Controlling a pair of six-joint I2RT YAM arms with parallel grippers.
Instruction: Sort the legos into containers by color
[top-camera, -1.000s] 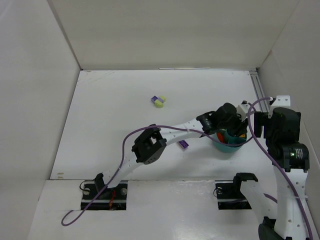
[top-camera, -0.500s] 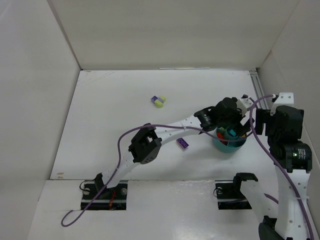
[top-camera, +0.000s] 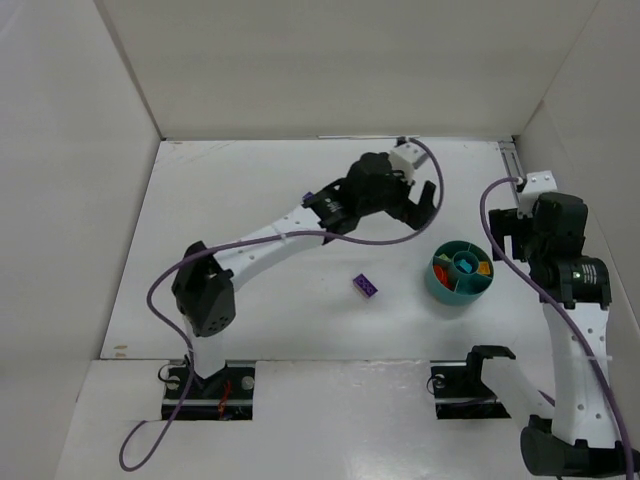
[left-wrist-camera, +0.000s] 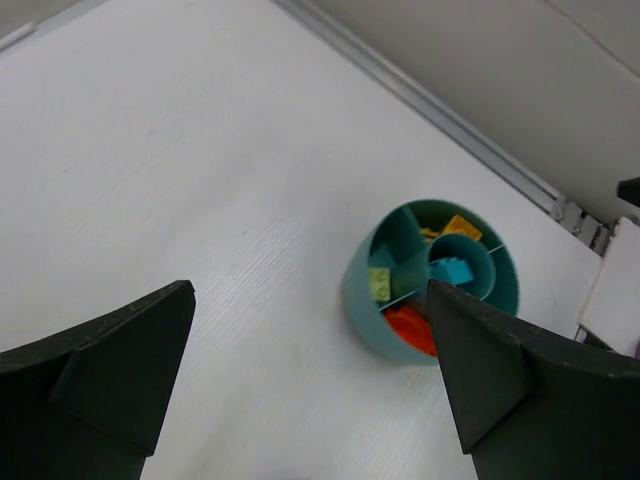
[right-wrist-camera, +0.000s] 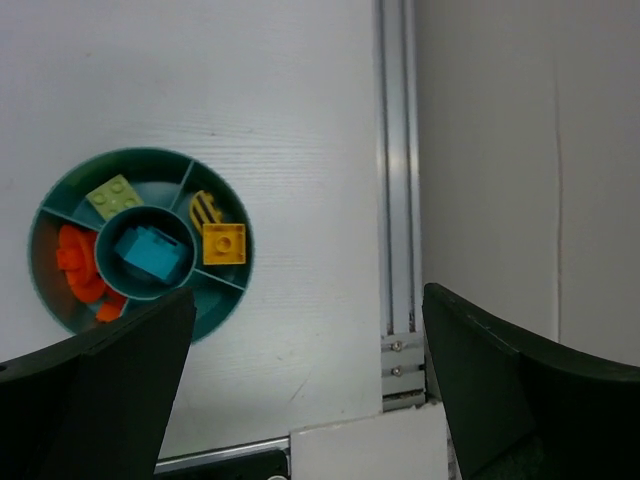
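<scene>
Where it rests on the matte white table (top-camera: 250, 200), the round teal plastic bowl (right-wrist-camera: 140, 153) holds glossy studded legos. A teal brick (right-wrist-camera: 150, 252) lies in the central cup, and a yellow square brick (right-wrist-camera: 223, 243), a pale green brick (right-wrist-camera: 114, 196) and orange-red pieces (right-wrist-camera: 78, 275) lie in separate wedges. Only the top view shows a small purple brick (top-camera: 366, 286) lying loose to the bowl's left. The left gripper (top-camera: 412, 205), its fingers spread and empty, hangs behind and left of the bowl. The right gripper (right-wrist-camera: 305, 390), equally spread, hovers near the bowl's right side.

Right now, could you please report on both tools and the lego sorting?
Left tool open, empty. Right tool open, empty, near bowl. Purple brick loose on table, left of bowl, nothing crowding it.
</scene>
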